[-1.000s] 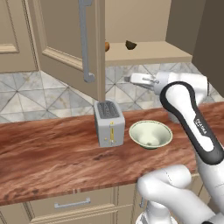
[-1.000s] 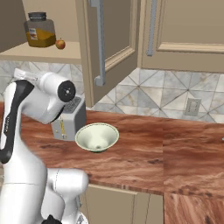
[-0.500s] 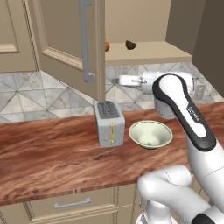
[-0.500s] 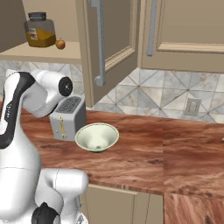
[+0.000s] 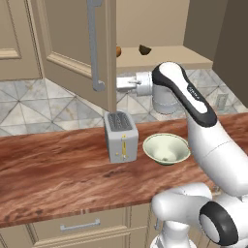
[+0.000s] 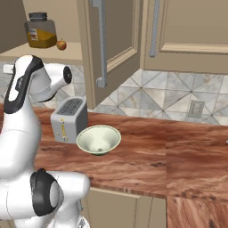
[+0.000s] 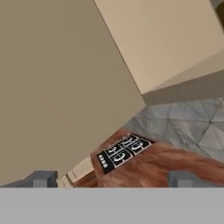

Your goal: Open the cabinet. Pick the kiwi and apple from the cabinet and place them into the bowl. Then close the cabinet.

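Note:
The cabinet's left door (image 5: pixel 68 38) stands swung open, its bar handle (image 5: pixel 94 48) facing me; the right door (image 6: pixel 196 31) is open too. On the open shelf lie the dark kiwi (image 5: pixel 144 49) and the apple (image 5: pixel 118 51), half hidden by the door's edge; the apple (image 6: pixel 61 44) also sits beside a jar. My gripper (image 5: pixel 121 84) hangs below the shelf, level and pointing left at the door's edge. Its fingertips (image 7: pixel 41 178) stand wide apart, open and empty (image 7: pixel 113 179). The pale bowl (image 5: pixel 166 147) rests empty on the counter under the arm.
A silver toaster (image 5: pixel 120 135) stands just left of the bowl (image 6: pixel 99 139). A dark-lidded jar (image 6: pixel 41 30) with orange contents sits on the shelf. The open door's inner face (image 7: pixel 57 83) is close before the hand. A stove top (image 7: pixel 122 151) lies further along the wooden counter (image 5: pixel 53 169).
The arm has swung left under the shelf, carrying the hand from above the bowl up to the open door's edge. Kiwi, apple and bowl have not moved.

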### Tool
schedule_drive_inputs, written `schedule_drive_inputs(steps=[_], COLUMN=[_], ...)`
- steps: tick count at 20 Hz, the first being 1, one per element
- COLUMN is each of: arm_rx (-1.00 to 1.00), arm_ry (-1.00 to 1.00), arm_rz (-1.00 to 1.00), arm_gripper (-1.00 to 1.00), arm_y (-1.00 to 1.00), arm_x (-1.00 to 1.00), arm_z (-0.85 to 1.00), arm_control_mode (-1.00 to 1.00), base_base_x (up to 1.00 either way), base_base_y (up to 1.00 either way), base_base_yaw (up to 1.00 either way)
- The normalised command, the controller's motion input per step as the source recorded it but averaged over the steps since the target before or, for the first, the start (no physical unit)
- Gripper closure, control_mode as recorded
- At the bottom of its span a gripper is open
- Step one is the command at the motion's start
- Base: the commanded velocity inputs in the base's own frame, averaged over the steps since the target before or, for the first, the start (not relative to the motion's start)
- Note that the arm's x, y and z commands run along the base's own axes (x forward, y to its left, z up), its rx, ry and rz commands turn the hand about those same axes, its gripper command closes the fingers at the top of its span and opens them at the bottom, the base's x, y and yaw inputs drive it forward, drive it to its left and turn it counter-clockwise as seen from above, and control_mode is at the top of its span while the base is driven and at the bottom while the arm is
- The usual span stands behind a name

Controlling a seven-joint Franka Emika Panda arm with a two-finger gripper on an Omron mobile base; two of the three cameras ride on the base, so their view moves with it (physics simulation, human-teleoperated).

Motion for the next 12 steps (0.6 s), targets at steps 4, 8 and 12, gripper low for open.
schedule_drive_inputs(steps=[4, 8, 12], arm_rx=[-0.07, -0.05, -0.02], arm_ry=[0.0, 0.0, -0.02], arm_rz=[0.13, 0.08, 0.03], arm_gripper=[-1.0, -1.0, -1.0], arm_y=[0.96, 1.0, 0.84], arm_x=[0.0, 0.0, 0.0], arm_z=[0.0, 0.0, 0.0], arm_control_mode=[-1.0, -1.0, -1.0], base_base_x=[0.0, 0.0, 0.0], base_base_y=[0.0, 0.0, 0.0], base_base_yaw=[0.0, 0.0, 0.0])
